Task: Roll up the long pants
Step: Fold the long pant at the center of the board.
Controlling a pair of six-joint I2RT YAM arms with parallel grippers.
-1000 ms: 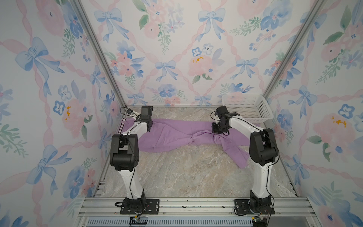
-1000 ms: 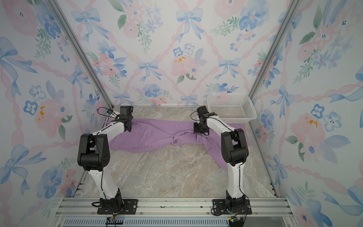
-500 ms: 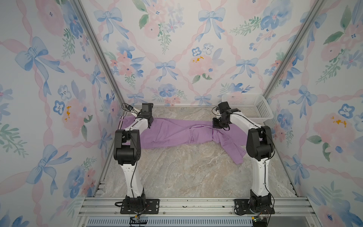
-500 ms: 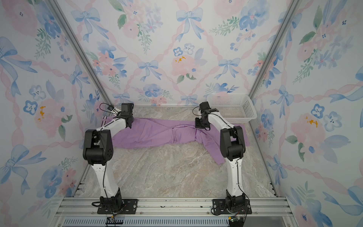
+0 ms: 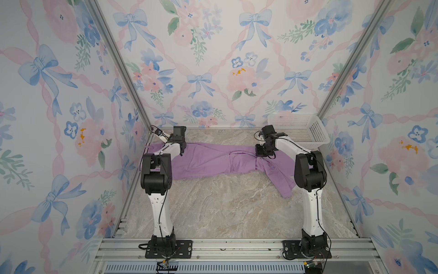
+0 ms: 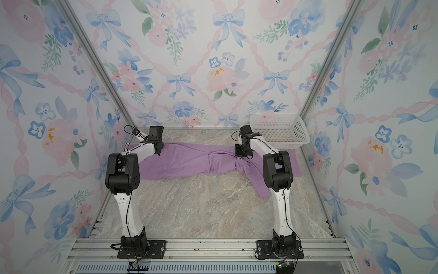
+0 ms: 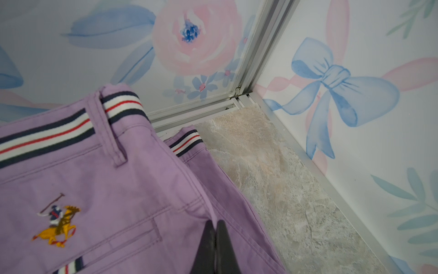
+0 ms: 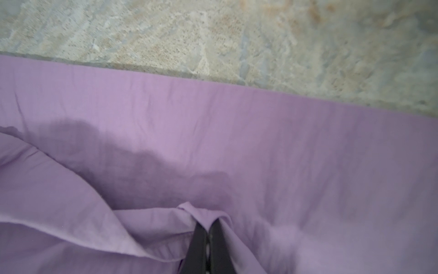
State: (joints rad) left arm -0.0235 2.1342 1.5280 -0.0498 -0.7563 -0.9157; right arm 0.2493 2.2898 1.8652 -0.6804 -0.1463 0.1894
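The long pants (image 5: pixel 208 159) (image 6: pixel 187 160) are lilac-purple and lie stretched across the far part of the marble table, with the striped waistband (image 7: pixel 59 132) by the left wall. One leg trails toward the front right. My left gripper (image 5: pixel 181 148) (image 7: pixel 215 224) is shut on a pinch of fabric near the back pocket and the embroidered logo (image 7: pixel 57 221). My right gripper (image 5: pixel 262 151) (image 8: pixel 208 223) is shut on a raised fold of the leg cloth. In both wrist views the black fingers meet with purple fabric nipped at their tips.
A white mesh basket (image 5: pixel 299 129) (image 6: pixel 279 130) stands in the back right corner, just behind my right arm. Flowered walls close the table in on three sides, with an aluminium frame post (image 7: pixel 258 54) in the back left corner. Bare marble (image 5: pixel 225 204) lies in front of the pants.
Both grippers have moved toward the back wall with the fabric in them. The pants have been pulled farther back and straighter across the table.
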